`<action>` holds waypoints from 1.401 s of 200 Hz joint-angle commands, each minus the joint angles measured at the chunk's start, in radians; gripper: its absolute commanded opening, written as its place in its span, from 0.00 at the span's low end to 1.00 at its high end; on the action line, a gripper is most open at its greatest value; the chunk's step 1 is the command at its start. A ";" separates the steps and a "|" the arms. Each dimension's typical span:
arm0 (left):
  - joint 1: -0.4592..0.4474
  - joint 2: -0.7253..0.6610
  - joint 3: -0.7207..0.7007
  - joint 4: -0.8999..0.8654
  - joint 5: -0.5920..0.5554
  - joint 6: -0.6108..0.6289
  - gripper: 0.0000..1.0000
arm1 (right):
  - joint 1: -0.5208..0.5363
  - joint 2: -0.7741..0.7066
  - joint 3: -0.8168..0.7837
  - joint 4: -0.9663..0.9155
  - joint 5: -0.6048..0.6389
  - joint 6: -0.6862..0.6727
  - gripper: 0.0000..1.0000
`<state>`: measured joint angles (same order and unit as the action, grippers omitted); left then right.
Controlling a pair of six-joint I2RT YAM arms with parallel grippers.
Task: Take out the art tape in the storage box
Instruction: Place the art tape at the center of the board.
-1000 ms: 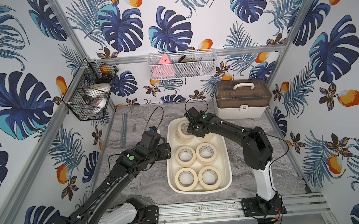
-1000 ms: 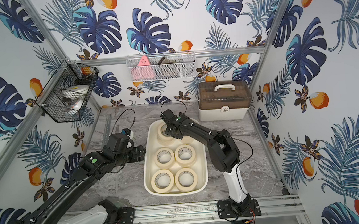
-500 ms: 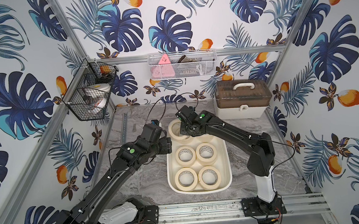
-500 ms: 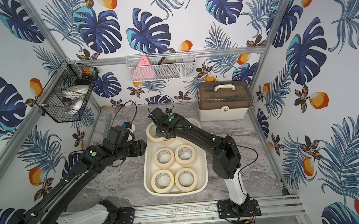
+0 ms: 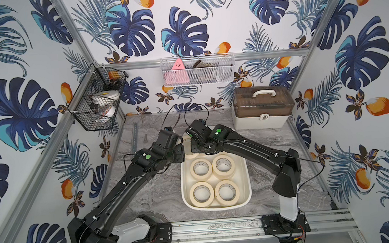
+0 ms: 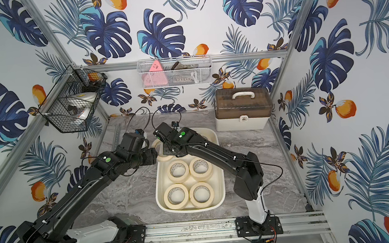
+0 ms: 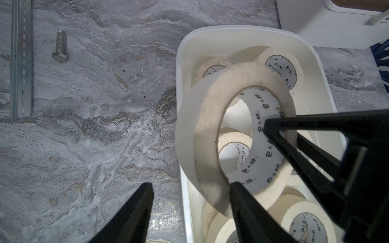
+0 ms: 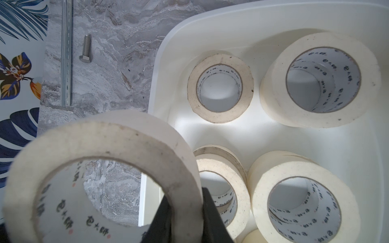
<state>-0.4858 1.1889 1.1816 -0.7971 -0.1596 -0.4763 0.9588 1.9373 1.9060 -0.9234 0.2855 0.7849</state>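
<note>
My right gripper [image 8: 187, 207] is shut on the wall of one art tape roll [image 8: 101, 172] and holds it tilted above the far left corner of the storage box [image 5: 245, 170]. My left gripper [image 7: 191, 185] is open and straddles the same roll [image 7: 210, 117]. One of its fingers [image 7: 242, 202] sits at the roll's hole, the other finger [image 7: 143, 202] stands off over the table. In both top views the two grippers meet at the held roll [image 6: 155, 144]. Several more cream rolls [image 5: 201, 169] lie flat in the box, some stacked [image 8: 322, 80].
A brown-lidded case [image 5: 262, 107] stands at the back right. A loose bolt [image 7: 60, 47] and a metal rail [image 7: 21, 59] lie on the marble table left of the box. A black wire basket [image 5: 96, 99] and a white wire basket [image 5: 196, 69] hang on the walls.
My right gripper has lifted a roll from the box's far end and carried it left. My left arm has swung in to meet it, its jaws narrowing around the roll.
</note>
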 commanded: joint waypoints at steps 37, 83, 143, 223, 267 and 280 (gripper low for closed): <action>0.025 0.045 0.009 0.053 -0.011 0.005 0.62 | 0.017 -0.028 -0.031 0.031 -0.001 -0.010 0.07; 0.026 0.078 0.017 0.075 0.003 0.004 0.49 | 0.020 -0.032 -0.035 0.034 -0.005 -0.013 0.08; 0.029 0.080 0.007 0.111 0.041 0.005 0.15 | 0.020 -0.076 -0.069 0.068 -0.025 -0.035 0.18; 0.078 0.103 0.034 0.136 0.076 -0.027 0.00 | 0.020 -0.240 -0.182 0.185 -0.057 -0.084 0.64; 0.211 0.125 0.038 0.153 0.050 -0.093 0.00 | 0.016 -0.337 -0.251 0.220 0.005 -0.116 0.68; 0.264 0.133 0.028 0.175 0.060 -0.112 0.00 | 0.008 -0.361 -0.281 0.230 0.019 -0.120 0.68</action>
<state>-0.2913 1.3136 1.2175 -0.6956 -0.1028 -0.5293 0.9745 1.6119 1.6634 -0.7361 0.2550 0.6922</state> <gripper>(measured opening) 0.233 0.676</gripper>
